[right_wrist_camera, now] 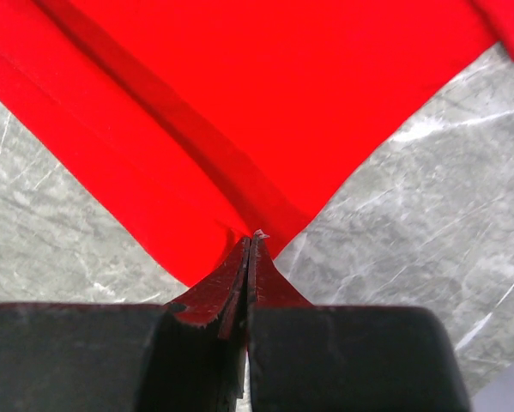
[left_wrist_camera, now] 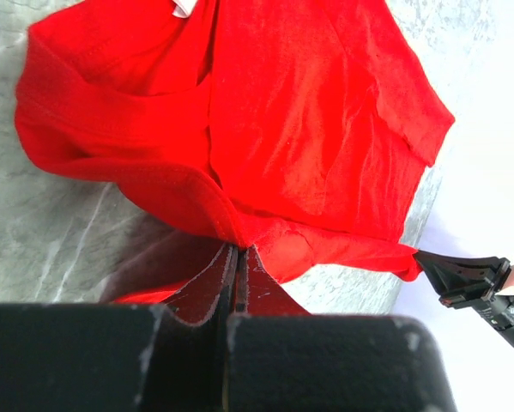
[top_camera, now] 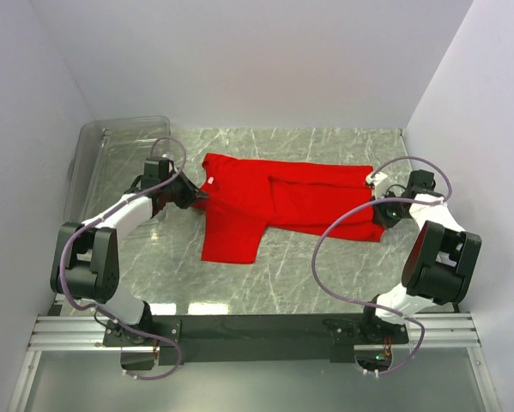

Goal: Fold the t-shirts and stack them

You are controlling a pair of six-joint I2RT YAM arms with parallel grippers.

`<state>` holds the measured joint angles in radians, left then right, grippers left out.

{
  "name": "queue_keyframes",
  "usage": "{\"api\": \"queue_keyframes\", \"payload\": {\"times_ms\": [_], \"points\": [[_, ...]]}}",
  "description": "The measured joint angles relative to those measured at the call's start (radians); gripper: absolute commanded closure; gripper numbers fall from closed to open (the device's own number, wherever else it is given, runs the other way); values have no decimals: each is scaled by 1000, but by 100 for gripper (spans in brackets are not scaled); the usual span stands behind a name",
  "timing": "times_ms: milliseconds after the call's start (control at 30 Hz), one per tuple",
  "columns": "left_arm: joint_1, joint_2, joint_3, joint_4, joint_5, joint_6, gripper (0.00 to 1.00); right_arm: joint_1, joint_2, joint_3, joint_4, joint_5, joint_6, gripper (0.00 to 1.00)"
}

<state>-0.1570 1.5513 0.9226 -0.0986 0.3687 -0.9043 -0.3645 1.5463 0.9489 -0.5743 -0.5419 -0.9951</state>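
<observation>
A bright red t-shirt point(top_camera: 282, 202) lies stretched across the marble table, with a flap hanging toward the front on its left side. My left gripper point(top_camera: 196, 199) is shut on the shirt's left edge; the left wrist view shows the cloth point(left_wrist_camera: 308, 129) pinched between the fingertips, with a bit of white label point(left_wrist_camera: 184, 7) at the top. My right gripper point(top_camera: 381, 210) is shut on the shirt's right corner; the right wrist view shows the red cloth point(right_wrist_camera: 239, 112) caught at the fingertips just above the table.
A clear plastic bin point(top_camera: 111, 163) stands at the back left, close behind my left arm. White walls enclose the table on three sides. Bare marble table point(top_camera: 291, 275) lies in front of the shirt.
</observation>
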Motion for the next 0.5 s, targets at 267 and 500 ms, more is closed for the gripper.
{"api": "queue_keyframes", "payload": {"times_ms": [267, 500], "points": [[13, 0, 0, -4, -1, 0, 99, 30, 30, 10, 33, 7, 22, 100], [14, 0, 0, -4, 0, 0, 99, 41, 69, 19, 51, 27, 37, 100]]}}
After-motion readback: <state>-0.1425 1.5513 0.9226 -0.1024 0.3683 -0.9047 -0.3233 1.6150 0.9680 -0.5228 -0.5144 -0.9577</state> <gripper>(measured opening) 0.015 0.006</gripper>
